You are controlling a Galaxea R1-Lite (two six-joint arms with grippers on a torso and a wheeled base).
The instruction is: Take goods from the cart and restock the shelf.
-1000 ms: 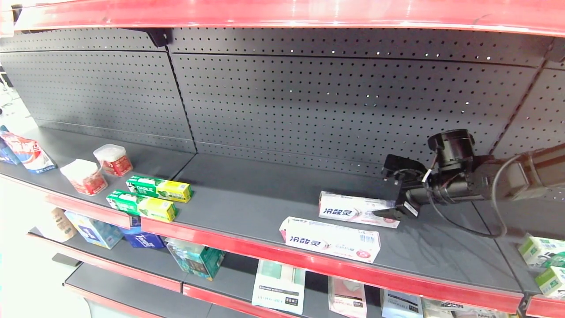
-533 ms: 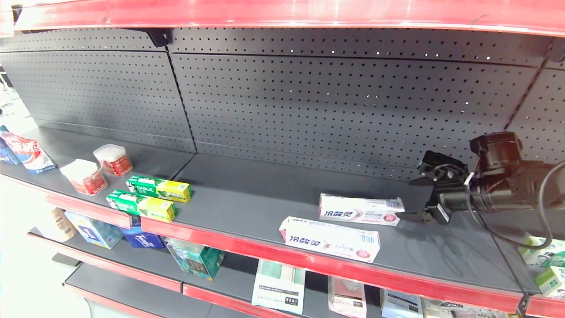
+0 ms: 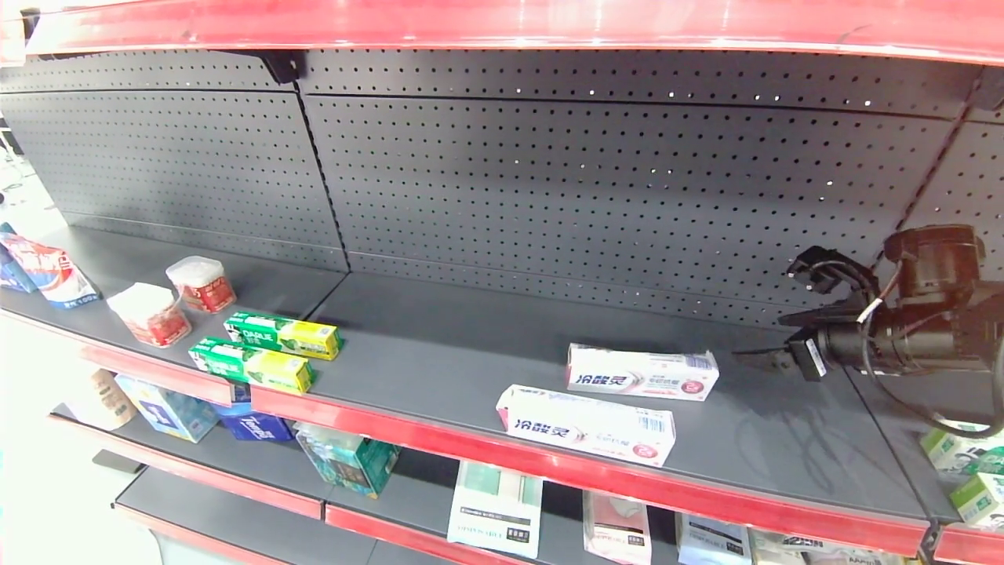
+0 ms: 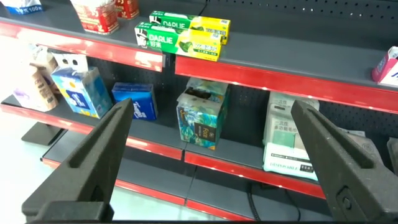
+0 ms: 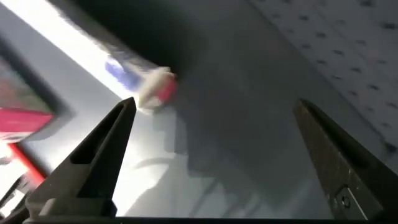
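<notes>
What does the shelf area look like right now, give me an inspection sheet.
surface: grey shelf with a red front edge.
job's things: rear white box and front white box lie flat, apart.
clutter: two green boxes, two tubs and a pouch farther left.
grippers: right gripper open, empty, clear of the rear white box; left gripper open, empty.
cables: black bundle at the right wrist.
surroundings: perforated back panel; stocked lower shelves.
</notes>
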